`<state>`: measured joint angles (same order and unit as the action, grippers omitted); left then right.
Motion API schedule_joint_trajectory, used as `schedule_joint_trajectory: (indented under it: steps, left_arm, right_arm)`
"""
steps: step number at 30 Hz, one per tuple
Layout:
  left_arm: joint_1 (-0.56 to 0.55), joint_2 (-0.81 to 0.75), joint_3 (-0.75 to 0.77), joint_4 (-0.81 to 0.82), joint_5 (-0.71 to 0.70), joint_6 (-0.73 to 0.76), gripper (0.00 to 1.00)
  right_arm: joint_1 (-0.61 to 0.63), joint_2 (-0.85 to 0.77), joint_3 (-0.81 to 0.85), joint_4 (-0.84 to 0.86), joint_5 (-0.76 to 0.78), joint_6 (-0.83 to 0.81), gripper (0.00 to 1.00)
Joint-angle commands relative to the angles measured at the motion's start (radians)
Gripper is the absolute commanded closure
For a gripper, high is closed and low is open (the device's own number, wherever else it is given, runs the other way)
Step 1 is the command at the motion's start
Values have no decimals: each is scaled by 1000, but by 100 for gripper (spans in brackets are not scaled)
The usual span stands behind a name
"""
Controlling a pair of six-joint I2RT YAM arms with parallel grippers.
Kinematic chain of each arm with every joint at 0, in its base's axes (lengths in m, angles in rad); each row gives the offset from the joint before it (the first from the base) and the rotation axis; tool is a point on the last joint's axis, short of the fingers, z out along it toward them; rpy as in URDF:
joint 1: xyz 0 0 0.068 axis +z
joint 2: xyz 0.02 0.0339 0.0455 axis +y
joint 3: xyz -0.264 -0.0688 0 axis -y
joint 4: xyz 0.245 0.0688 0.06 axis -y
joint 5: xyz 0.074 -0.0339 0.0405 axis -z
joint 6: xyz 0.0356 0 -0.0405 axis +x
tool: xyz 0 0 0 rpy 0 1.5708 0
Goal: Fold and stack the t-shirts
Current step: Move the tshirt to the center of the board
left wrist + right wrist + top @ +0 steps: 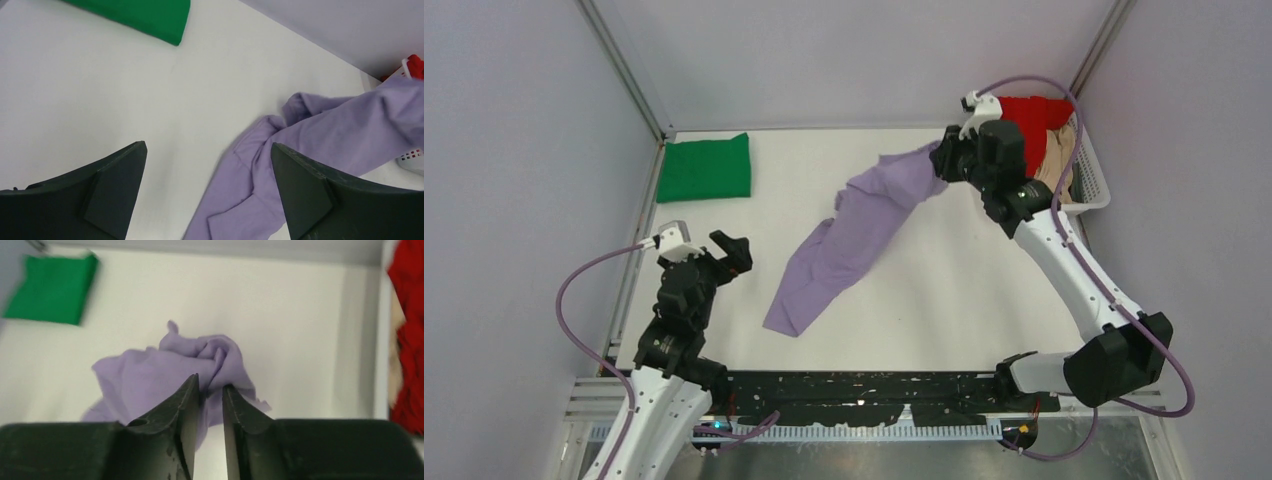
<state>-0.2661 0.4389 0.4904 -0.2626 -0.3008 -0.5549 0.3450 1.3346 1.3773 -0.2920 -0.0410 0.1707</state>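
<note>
Inside the basket (1100, 190) lie a red t-shirt (1032, 120) and tan t-shirt (1060, 160).

Light is bright and even from overhead; the lavender t-shirt (854, 235) drops only a faint, soft shadow on the white table (944, 300) beside it. My right wrist view is smeared: the green t-shirt (50, 287) left of the lavender one and the red t-shirt (407, 340) right of it blur, my right fingers (172, 435) below it soft.
</note>
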Motion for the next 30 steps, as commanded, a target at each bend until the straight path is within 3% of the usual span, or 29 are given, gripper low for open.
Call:
schedule_joint_trajectory:
  steps: [1,2,3,6,12,15,19,25,30]
  left_arm:
    - [5,29,-14,-61,10,-59,1]
    - [5,48,-13,-68,34,-61,1]
    - [5,65,-14,-73,74,-60,1]
    - [5,125,-33,-74,164,-68,1]
    - [3,270,-95,53,491,-117,1]
    - [-23,358,-110,123,586,-133,1]
    - [-75,480,-74,35,592,-93,1]
    - [-173,547,-69,-49,539,-83,6]
    - [-241,640,-25,-41,466,-92,9]
  right_arm:
    - [-76,-56,-270,60,213,94,51]
    - [-87,-53,-313,48,237,114,30]
    - [-90,-43,-326,13,252,120,18]
    - [-90,-35,-326,-34,294,103,0]
    - [-88,-60,-375,24,191,63,4]
    - [-70,-39,-390,67,140,32,4]
    - [-15,39,-332,9,233,-2,3]
    - [-10,137,-310,-79,451,90,2]
    - [-35,164,-311,-52,427,119,3]
